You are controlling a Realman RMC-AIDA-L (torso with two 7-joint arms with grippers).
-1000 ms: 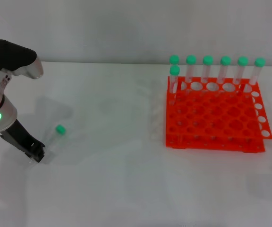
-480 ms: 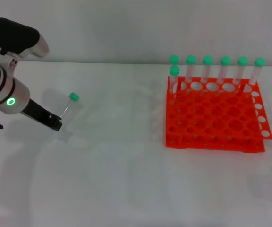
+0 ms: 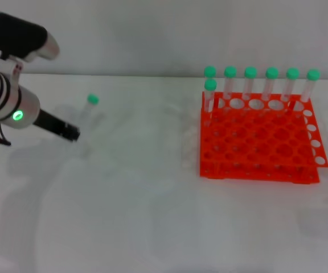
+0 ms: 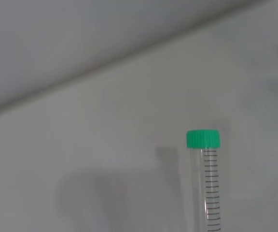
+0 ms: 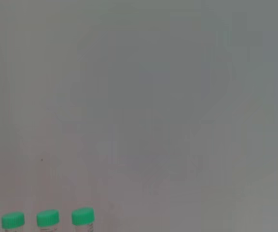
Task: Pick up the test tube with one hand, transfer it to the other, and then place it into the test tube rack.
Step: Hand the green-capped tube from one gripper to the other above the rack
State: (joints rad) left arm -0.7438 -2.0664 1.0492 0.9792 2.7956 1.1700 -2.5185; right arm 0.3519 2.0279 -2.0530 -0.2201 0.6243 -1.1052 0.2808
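Observation:
My left gripper is shut on the test tube at its lower end and holds it above the table on the left, green cap up and tilted to the right. The left wrist view shows the tube with its green cap and scale marks. The orange-red test tube rack stands on the right and holds several other green-capped tubes along its back rows. The right gripper is out of the head view; the right wrist view shows only green caps at its edge.
The white table meets a pale wall at the back. The rack is the only other object on it.
My left gripper has lifted the test tube off the table and carried it up and to the right, turning it from lying flat to slightly tilted.

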